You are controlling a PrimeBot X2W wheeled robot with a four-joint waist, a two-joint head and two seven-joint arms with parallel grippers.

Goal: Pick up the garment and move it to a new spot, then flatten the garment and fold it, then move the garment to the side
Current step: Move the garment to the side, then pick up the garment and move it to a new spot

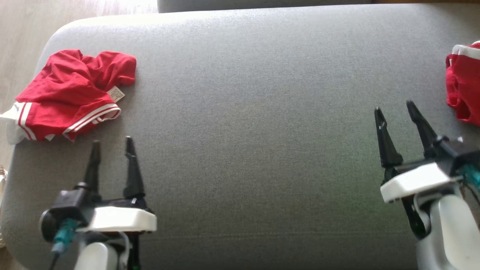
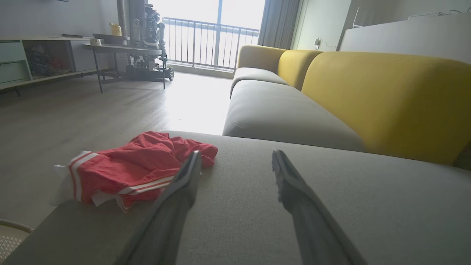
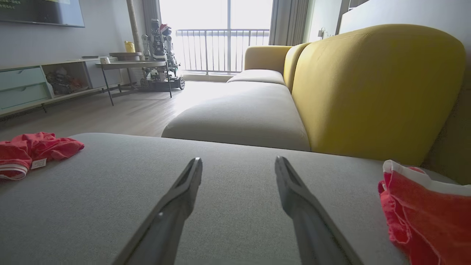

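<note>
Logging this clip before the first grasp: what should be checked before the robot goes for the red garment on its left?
1. Left hand open, holding nothing: ok.
2. Right hand open, holding nothing: ok.
3. Left red garment in view, crumpled: ok.
4. Garment wholly on the grey cushion: not ok, a white part hangs over the edge.
5. Bare cushion between the hands for laying it out: ok.
6. Second red garment at the right edge, not touched: ok.
</note>
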